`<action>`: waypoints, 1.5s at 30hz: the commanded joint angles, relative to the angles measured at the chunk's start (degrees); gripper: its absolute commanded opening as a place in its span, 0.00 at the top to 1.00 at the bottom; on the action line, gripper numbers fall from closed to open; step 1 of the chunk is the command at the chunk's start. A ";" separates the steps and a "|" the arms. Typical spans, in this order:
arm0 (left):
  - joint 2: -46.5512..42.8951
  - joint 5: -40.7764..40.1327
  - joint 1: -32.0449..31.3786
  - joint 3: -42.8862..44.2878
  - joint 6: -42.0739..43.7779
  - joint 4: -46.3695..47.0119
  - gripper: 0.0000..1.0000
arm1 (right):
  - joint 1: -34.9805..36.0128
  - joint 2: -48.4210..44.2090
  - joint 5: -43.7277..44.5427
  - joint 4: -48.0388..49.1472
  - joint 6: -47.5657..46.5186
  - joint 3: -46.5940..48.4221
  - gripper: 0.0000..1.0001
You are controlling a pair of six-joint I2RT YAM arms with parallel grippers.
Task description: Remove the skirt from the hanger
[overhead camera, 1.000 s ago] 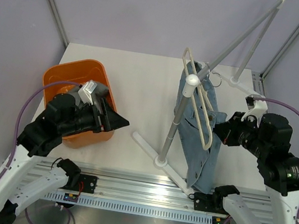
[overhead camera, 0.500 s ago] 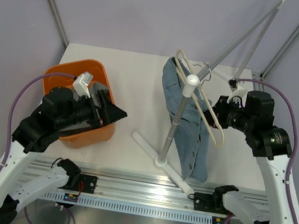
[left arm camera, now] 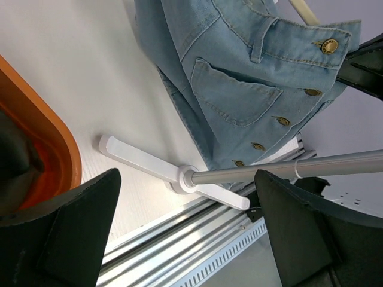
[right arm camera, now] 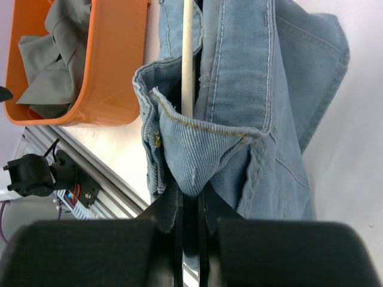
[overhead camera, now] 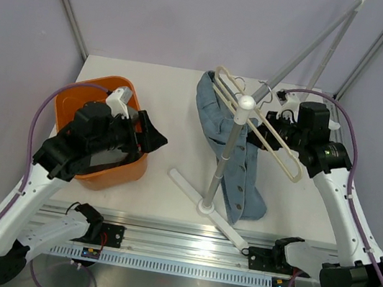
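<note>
Both right jaws pinch the skirt [right arm camera: 239,89] beside the hanger [right arm camera: 187,60].

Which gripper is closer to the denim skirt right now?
Right. The right gripper is shut on the denim skirt by the hanger. The left gripper hangs open by the orange bin, well apart from the skirt.

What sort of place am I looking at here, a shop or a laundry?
Most likely a robotics lab test cell: two robot arms bolted to a metal rail at a white table, with a denim skirt and an orange bin as props.
</note>
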 commanded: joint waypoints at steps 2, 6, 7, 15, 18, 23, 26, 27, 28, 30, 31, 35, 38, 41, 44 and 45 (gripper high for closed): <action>0.90 -3.36 -0.19 1.12 5.21 4.57 0.02 | 0.23 1.30 -5.40 11.85 0.55 -0.91 1.00; 1.25 -6.52 -0.02 0.68 8.73 6.68 0.01 | 0.23 2.80 -7.34 13.52 1.08 -1.10 1.00; 1.43 -8.27 -0.01 0.68 9.43 6.77 0.01 | 0.32 3.58 -7.51 13.53 1.26 -1.01 1.00; 6.26 -8.64 3.06 0.59 9.62 7.48 0.01 | 1.19 5.35 -7.78 10.81 -0.50 1.37 1.00; 6.88 -8.64 3.76 -0.90 7.25 9.40 0.01 | 1.19 5.26 -7.52 10.72 -1.29 0.75 1.00; 8.55 -6.09 4.12 -3.62 6.27 14.58 0.03 | 1.20 6.40 -8.83 12.81 -1.64 -4.77 1.00; 11.09 -2.06 4.12 -3.71 6.36 19.49 0.09 | 1.20 6.75 -10.06 15.71 -0.68 -9.52 1.00; 11.97 1.35 4.20 -3.63 6.45 21.17 0.12 | 1.28 7.02 -10.67 16.51 -0.15 -10.49 1.00; 14.33 2.95 4.12 -3.45 6.80 22.93 0.19 | 1.28 7.02 -11.29 17.39 0.29 -11.89 1.00; 17.06 6.20 4.03 -1.88 7.33 27.07 0.26 | 1.28 7.02 -13.57 19.32 0.55 -12.96 1.00; 20.21 6.56 4.12 -1.00 7.76 27.95 0.32 | 1.28 6.93 -14.10 19.59 0.64 -13.57 1.00; 26.29 5.69 3.24 4.01 8.21 29.53 0.49 | 1.28 7.02 -17.78 20.47 0.99 -14.10 1.00; 29.71 3.76 0.96 6.91 7.94 30.59 0.44 | 1.19 6.58 -20.78 22.22 2.04 -14.80 1.00; 32.97 0.42 -1.59 10.08 8.47 29.98 0.37 | 1.28 6.23 -22.89 22.93 3.10 -14.89 1.00; 35.52 -2.21 -3.17 13.24 9.26 29.10 0.36 | 1.28 5.79 -24.03 22.93 3.72 -14.89 1.00; 35.88 -2.66 -3.79 13.86 9.35 29.01 0.36 | 1.28 5.61 -24.30 22.76 3.72 -14.81 1.00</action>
